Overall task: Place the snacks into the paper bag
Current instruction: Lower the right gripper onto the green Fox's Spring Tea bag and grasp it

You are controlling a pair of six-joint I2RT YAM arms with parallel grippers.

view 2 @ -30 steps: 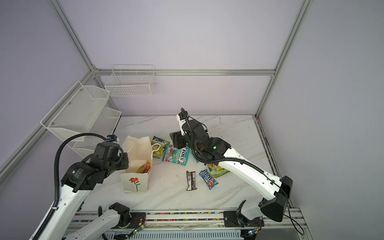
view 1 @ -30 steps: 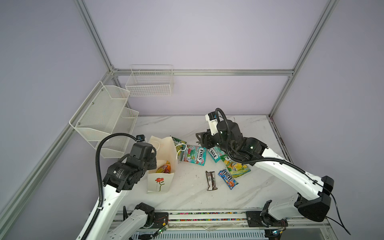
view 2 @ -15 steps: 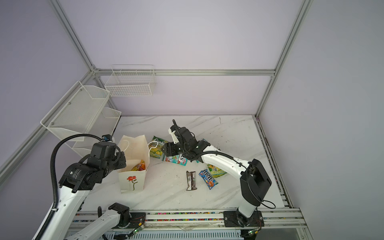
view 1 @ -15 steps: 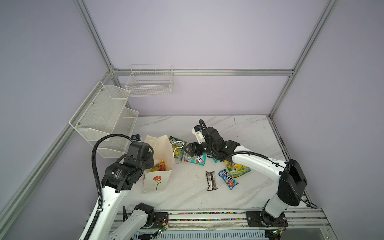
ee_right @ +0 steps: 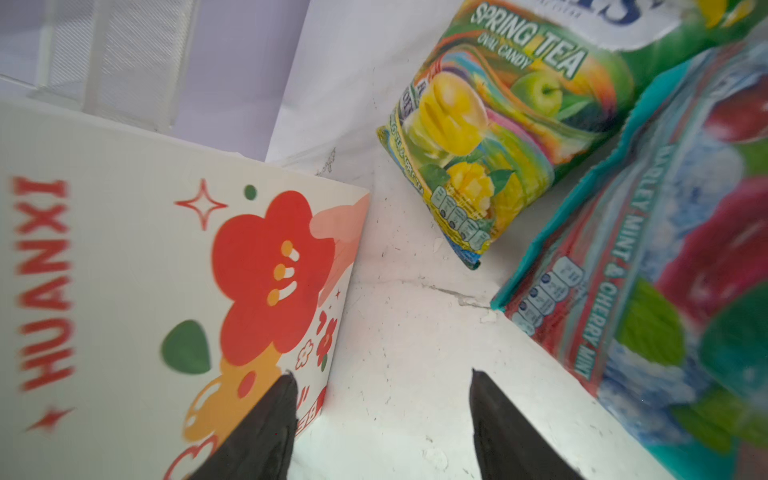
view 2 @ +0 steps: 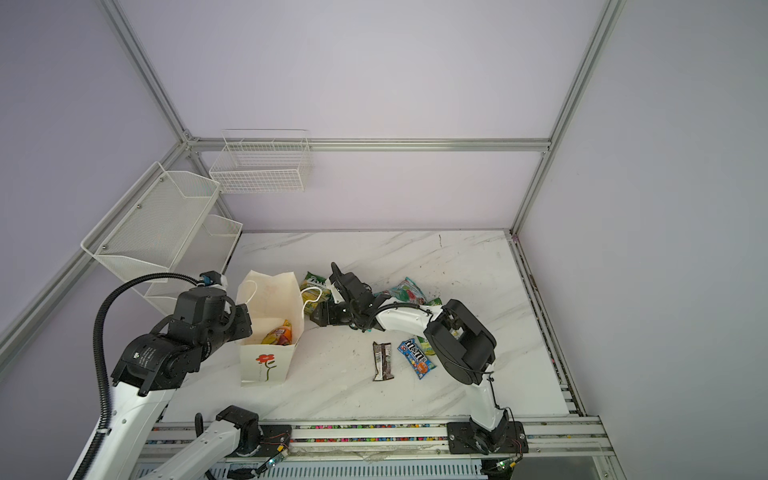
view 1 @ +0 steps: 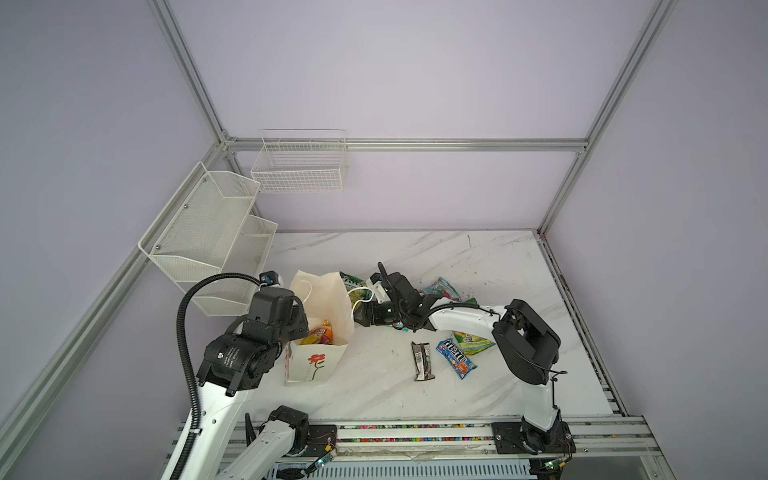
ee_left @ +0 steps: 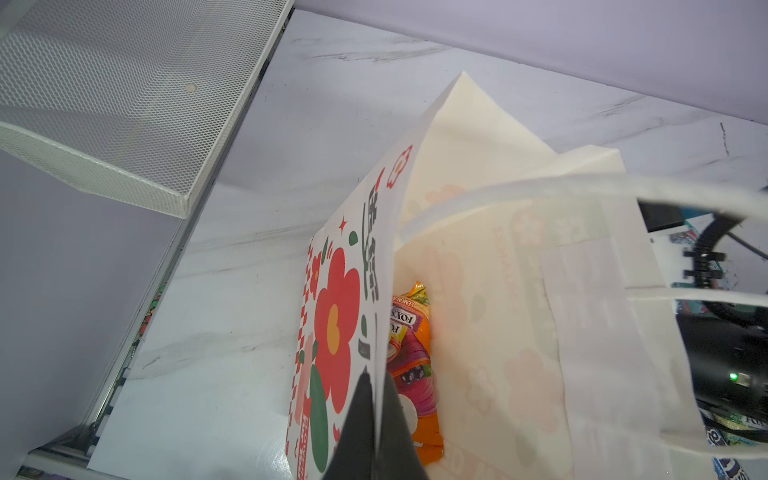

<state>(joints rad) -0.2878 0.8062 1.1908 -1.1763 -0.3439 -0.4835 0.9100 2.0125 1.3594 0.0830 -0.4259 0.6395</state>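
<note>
The right arm (view 1: 461,318) folds at the elbow, forearm low across the table (view 1: 374,390), right gripper (ee_right: 382,374) gaping, empty, just beside the paper bag (view 1: 312,368); the left arm (view 1: 237,357) hunches over, left gripper (ee_left: 376,380) pinched on the upright bag's wall; an orange pouch (view 1: 321,332) lies inside; green pouch (ee_right: 498,137), teal pouch (ee_right: 665,270), M&M's packet (view 1: 456,358) and dark bar (view 1: 422,360) lie outside on the table.

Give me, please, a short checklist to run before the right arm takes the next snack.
1. The paper bag stands, mouth open: ok.
2. The left gripper is shut on its wall: ok.
3. The right gripper is open and empty: ok.
4. Room inside: ok; only the orange-purple pouch shows there.
5. The green pouch lies ahead of the right gripper: ok.
6. The right fingers clear of the bag: cannot tell; one overlaps the wall in the right wrist view.
</note>
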